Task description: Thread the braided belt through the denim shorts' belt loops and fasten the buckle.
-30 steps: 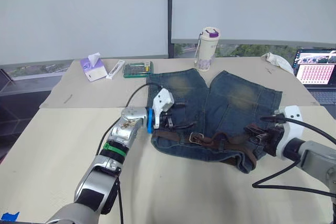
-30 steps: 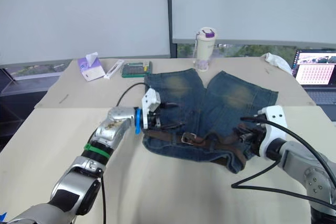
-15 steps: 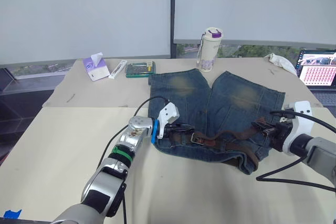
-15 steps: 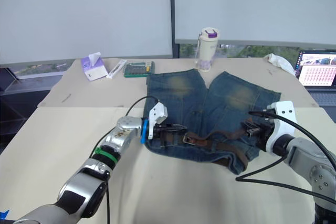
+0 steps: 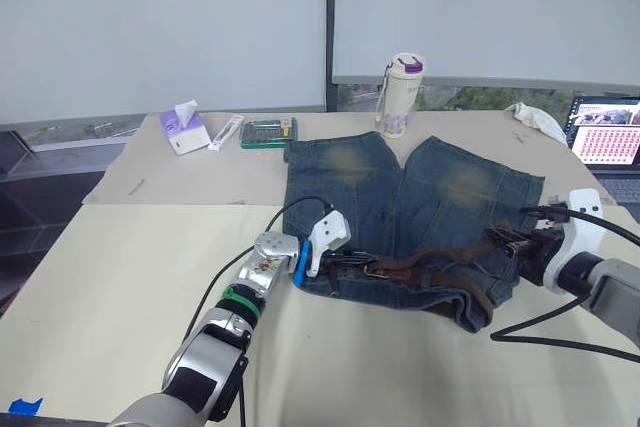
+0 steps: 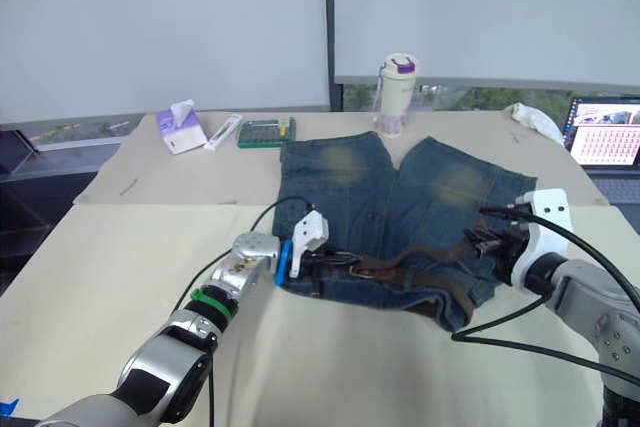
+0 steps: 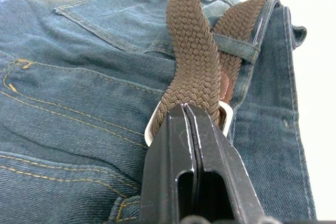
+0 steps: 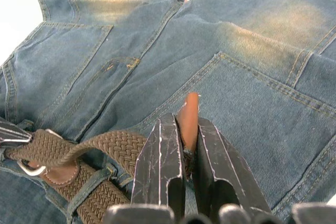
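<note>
The denim shorts lie flat on the table, waistband toward me. The braided belt runs brown along the waistband and passes under a belt loop. My left gripper is shut, its tips pinched at the silvery buckle on the waistband's left part, with the belt rising just past them. My right gripper is at the waistband's right end, shut on the belt's smooth brown leather tip. The buckle also shows in the right wrist view.
A white tumbler with a purple lid stands behind the shorts. A tissue box, a white tube and a green case lie at the back left. A laptop and white cloth sit at the back right.
My left gripper has closed from wide open and moved right along the waistband to the buckle. My right gripper keeps its hold on the belt tip. The camera has shifted a little.
</note>
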